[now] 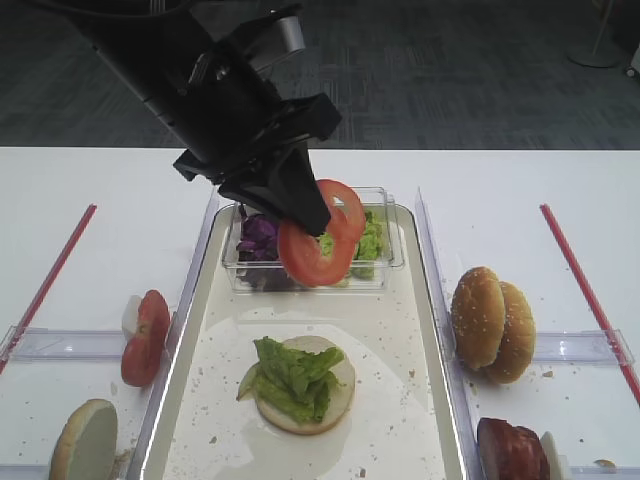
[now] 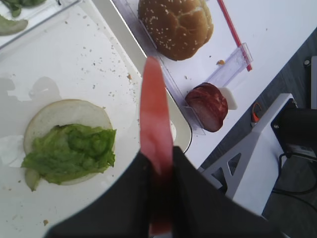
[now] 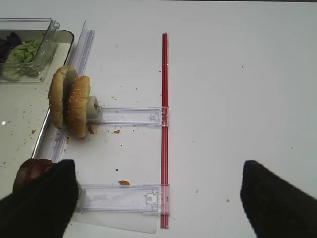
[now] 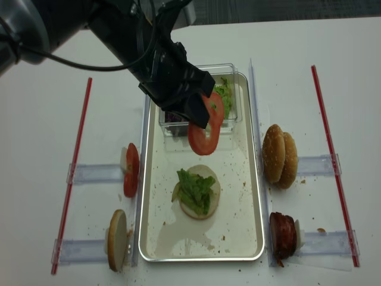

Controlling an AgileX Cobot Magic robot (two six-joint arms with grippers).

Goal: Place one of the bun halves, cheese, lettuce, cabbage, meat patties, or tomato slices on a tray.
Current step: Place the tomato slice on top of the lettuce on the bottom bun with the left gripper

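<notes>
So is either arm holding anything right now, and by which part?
The left gripper pinches two thin round red tomato slices by their upper edges, hanging above the metal tray. The right gripper holds nothing.

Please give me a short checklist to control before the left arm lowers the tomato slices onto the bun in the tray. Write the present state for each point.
1. Left gripper jaws shut on the tomato slices: ok.
2. How many slices are held: two show in the high view, so more than one may drop: not ok.
3. Bun half lies in the tray with lettuce on top, ready to receive: ok.
4. Slices above the bun half: they hang nearer the clear tub: not ok.
5. Right gripper away from the tray: ok.
</notes>
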